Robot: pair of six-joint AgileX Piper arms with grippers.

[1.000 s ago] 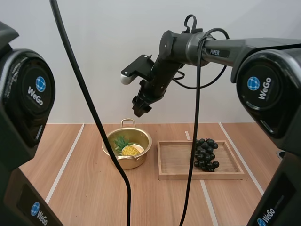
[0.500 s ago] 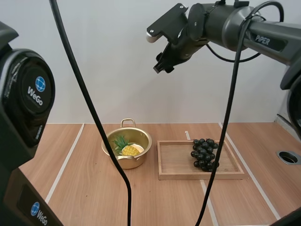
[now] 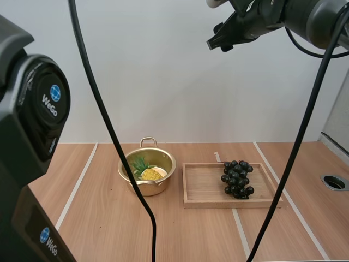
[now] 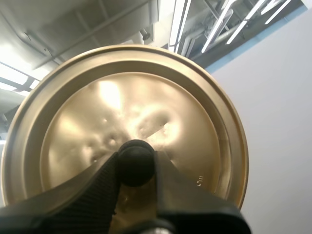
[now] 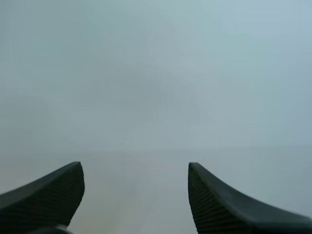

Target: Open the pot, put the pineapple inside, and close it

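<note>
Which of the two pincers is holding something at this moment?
The left pincer: it pinches the black knob of the golden lid. The right pincer stands open, with nothing in it.

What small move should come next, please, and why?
Probably carry the round golden metal lid, pinched by its black knob in the left gripper, down over the open golden pot: the yellow pineapple already lies inside, and the right gripper is high, open.
</note>
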